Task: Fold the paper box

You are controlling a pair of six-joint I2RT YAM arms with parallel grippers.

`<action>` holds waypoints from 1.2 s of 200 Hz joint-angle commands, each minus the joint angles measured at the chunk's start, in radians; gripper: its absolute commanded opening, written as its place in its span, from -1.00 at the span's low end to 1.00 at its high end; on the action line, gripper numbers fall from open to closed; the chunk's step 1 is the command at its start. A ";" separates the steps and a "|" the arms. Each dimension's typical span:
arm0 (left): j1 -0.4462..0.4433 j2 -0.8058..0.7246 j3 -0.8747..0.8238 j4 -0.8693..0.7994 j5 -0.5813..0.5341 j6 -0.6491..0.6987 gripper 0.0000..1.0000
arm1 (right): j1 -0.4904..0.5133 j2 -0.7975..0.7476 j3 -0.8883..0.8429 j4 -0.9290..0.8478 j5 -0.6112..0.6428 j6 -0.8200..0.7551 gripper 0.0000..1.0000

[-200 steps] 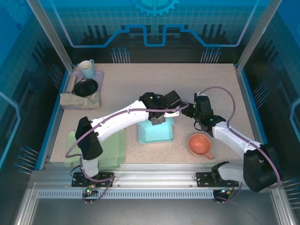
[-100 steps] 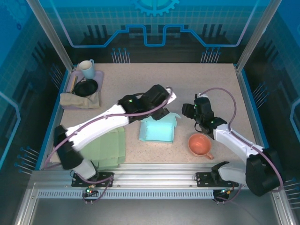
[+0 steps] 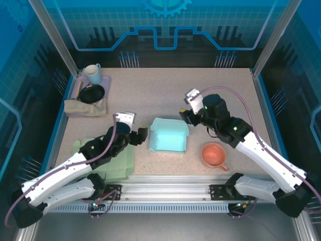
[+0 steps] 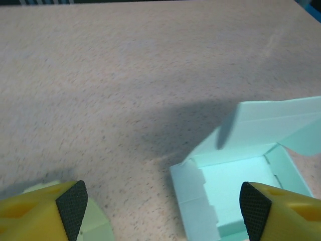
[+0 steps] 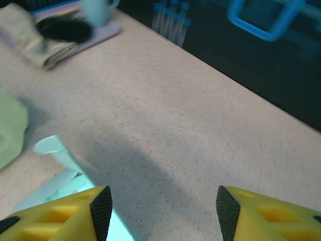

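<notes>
My left tool [image 4: 163, 210] is gaping wide with nothing between its pads [image 4: 71, 203]. It is hovering high just left of the paper box [image 3: 168, 136], I'd say so the near side wall is lying straight ahead of me for a push or a pinch. The box is sitting near the middle of the bench [image 3: 150, 90], tray open, with its lid panel [image 4: 271, 120] tilting up on the far side. My right tool [image 5: 164, 211] is also standing apart and empty. It is hanging over the box's far right corner, which looks to me like a good spot for catching that raised lid and bringing it down. The orange cup [image 3: 214, 154] is resting near the box's right side without touching it, so my right arm is staying above it. The fold isn't finished yet.
</notes>
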 commanded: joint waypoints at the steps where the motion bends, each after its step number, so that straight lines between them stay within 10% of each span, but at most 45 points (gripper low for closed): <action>1: 0.041 -0.079 -0.098 0.130 0.023 -0.164 0.62 | 0.046 0.120 0.104 -0.278 -0.128 -0.323 0.19; 120: 0.172 0.024 -0.272 0.322 0.258 -0.297 0.53 | 0.052 0.395 0.208 -0.324 -0.100 -0.569 0.09; 240: 0.171 0.232 -0.296 0.460 0.334 -0.344 0.44 | -0.025 0.456 0.213 -0.341 -0.131 -0.619 -0.79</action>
